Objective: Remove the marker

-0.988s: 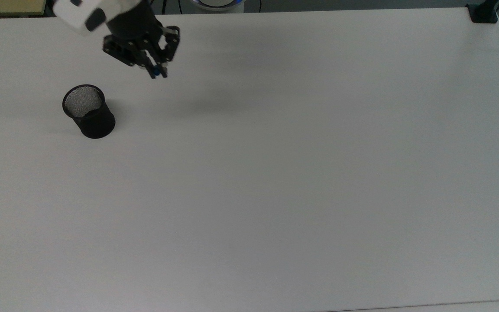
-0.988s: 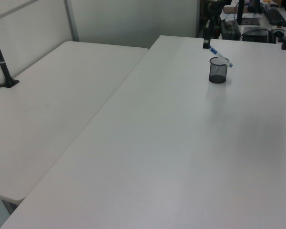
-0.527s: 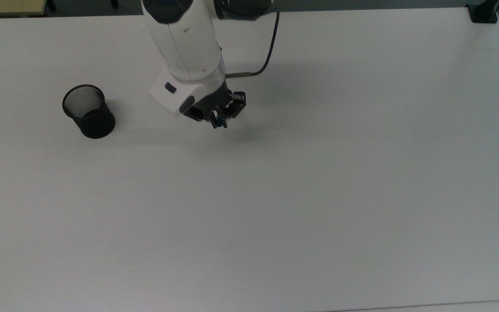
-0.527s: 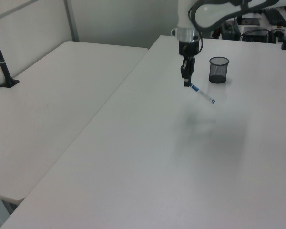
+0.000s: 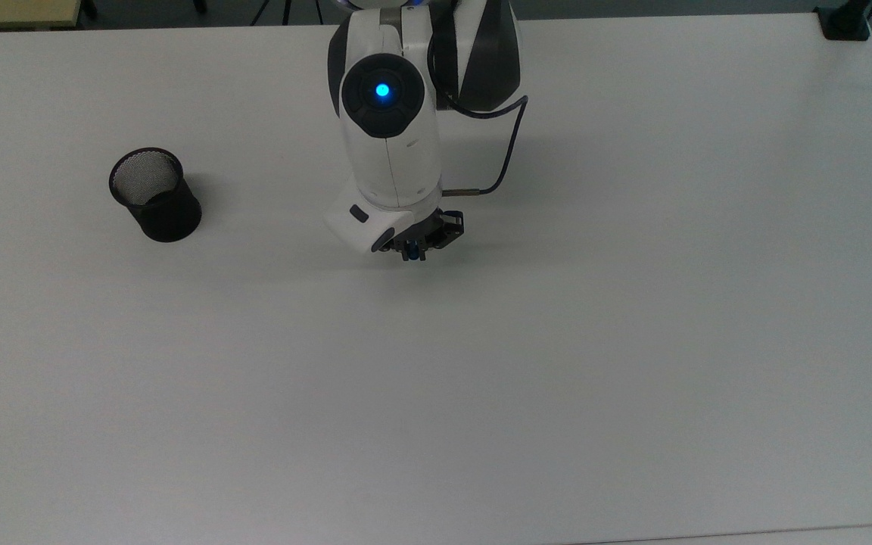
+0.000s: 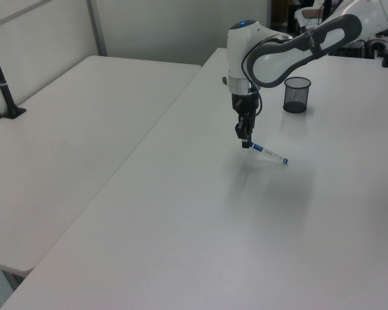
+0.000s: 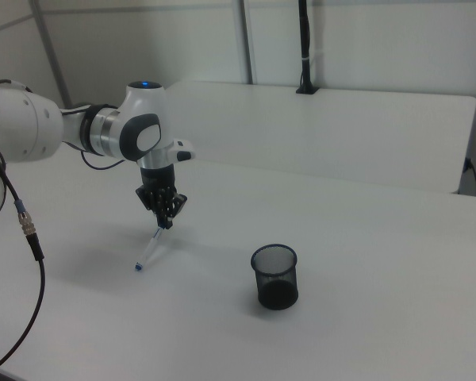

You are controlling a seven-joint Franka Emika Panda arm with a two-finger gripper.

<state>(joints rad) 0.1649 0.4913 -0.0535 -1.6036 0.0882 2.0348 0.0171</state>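
One marker is in play, a slim white barrel with blue ends. It hangs slanted from the gripper, which is clamped on its capped upper end. In the right view the marker slopes down from the gripper, and its lower tip sits at or just above the table; contact cannot be confirmed. In the top view the gripper shows below the arm's wrist, with a blue speck of the marker between the fingers.

Holding the marker by one end leaves the barrel free to swing down. That slant suits laying it flat on the table.

The mesh cup stands upright near the top view's left edge of the table, well apart from the marker. The cup appears to hold nothing. Judged from this layout, the marker is already out of the cup and the task is nearly done. What likely remains is to lower the marker onto open table surface, near the middle and away from every edge, and let go.
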